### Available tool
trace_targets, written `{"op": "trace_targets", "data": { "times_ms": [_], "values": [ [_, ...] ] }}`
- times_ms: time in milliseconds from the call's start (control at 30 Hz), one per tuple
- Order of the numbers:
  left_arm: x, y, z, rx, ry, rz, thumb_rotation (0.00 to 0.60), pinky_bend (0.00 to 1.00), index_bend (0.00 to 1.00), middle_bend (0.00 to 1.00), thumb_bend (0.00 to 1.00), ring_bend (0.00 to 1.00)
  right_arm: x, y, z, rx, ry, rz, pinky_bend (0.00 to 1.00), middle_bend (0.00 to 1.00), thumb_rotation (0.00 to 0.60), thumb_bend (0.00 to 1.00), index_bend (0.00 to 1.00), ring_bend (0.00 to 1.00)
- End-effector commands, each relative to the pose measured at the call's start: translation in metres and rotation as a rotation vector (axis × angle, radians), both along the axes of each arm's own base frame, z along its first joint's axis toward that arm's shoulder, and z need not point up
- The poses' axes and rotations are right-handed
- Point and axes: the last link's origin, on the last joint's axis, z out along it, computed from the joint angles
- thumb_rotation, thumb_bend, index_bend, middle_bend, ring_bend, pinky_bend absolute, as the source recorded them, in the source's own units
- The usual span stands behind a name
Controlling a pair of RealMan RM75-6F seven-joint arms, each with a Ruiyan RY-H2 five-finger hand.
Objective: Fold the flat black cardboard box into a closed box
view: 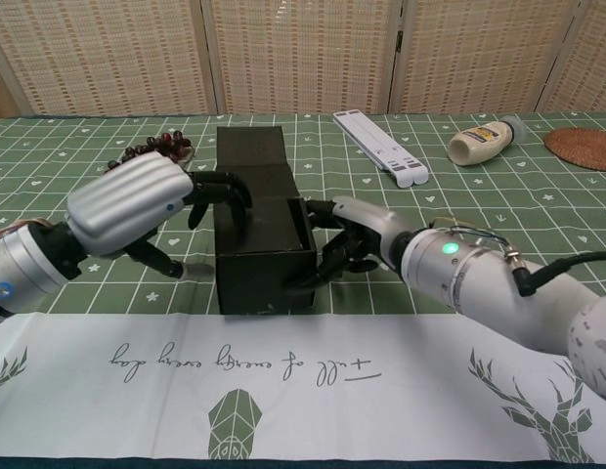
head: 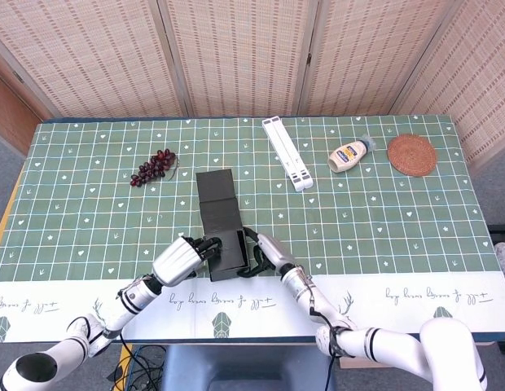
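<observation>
Chest view is showing the black cardboard box sitting on the bench directly between the two robot hands, near the bench's front edge. The left robot hand is pressing curled fingertips against the box's left side and top edge, while the right robot hand is gripping the box's right wall, dark fingers wrapping its lower corner. Head view is showing the box stretching away from both hands, the left robot hand and right robot hand flanking its near end. Beyond the left hand, grapes are lying; beyond the right, a white folded stand, a squeeze bottle and a woven coaster.
</observation>
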Motion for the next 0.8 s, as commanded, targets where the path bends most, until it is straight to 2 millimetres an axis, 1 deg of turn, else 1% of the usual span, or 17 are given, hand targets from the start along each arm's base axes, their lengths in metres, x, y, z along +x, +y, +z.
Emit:
{"op": "trace_targets", "data": {
  "times_ms": [33,233,567,800],
  "values": [
    [-0.002,-0.002,-0.007,-0.022,0.011,0.005,0.600,0.86,0.42,0.33,0.09,0.59,-0.003,0.002,-0.004,0.004,0.003,-0.004,1.00,0.40,0.600,0.20,0.26,0.77],
    [-0.003,-0.005,-0.015,-0.040,0.022,0.007,0.600,0.86,0.42,0.33,0.09,0.59,-0.008,0.004,-0.009,0.004,0.014,0.003,1.00,0.40,0.600,0.20,0.26,0.77],
    [0.001,-0.003,-0.018,-0.036,0.076,-0.032,0.600,0.85,0.45,0.36,0.09,0.59,-0.012,0.007,-0.008,0.002,0.003,0.009,1.00,0.40,0.600,0.20,0.26,0.77],
    [0.004,-0.003,-0.021,-0.027,0.147,-0.072,0.600,0.85,0.47,0.37,0.09,0.59,-0.012,0.008,-0.006,-0.001,0.006,0.019,1.00,0.40,0.600,0.20,0.26,0.77]
  ]
}}
